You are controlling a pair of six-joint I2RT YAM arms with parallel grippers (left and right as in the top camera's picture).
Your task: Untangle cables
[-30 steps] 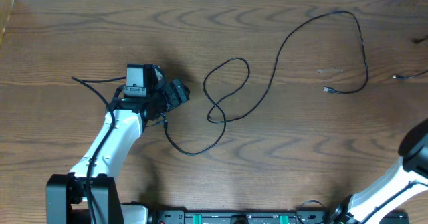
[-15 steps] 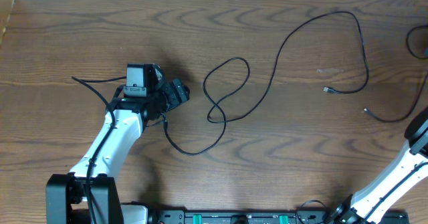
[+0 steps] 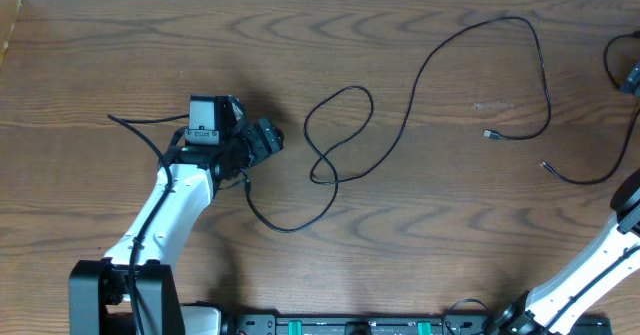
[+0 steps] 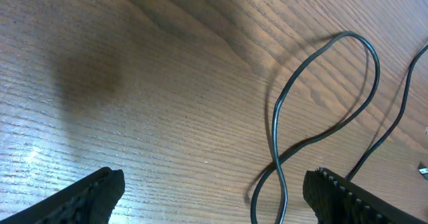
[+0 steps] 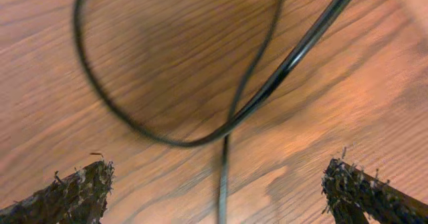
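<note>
Table (image 3: 120, 35): brown wood grain, filling the overhead view
Left arm (image 3: 160, 215): white, reaching from the near edge to left of centre
Right arm (image 3: 600, 265): white, rising from the near right corner and leaving the view at the right edge
Long black cable (image 3: 420, 70): starts near the left tool, crosses itself twice in a loop at the centre, arcs far and right, then drops to a small plug (image 3: 490, 133)
Second black cable (image 3: 590, 180): at the right edge, apart from the long one, its free plug (image 3: 545, 164) lying near and right of the small plug
Left tool (image 4: 214, 180): jaws wide, holding nothing, low over the table just left of the loop
Right tool (image 5: 217, 170): jaws wide, holding nothing; a curl of the second black cable lies on the table under it, one thin strand running between the jaws
Step in hand: probably opening the curl of the second black cable, since the right tool has come down over it
Doing it well: close on one strand only, just beside the crossing, and draw it gently so the curl unrolls rather than tightens; lift the right tool straight up so it does not snag the curl below
</note>
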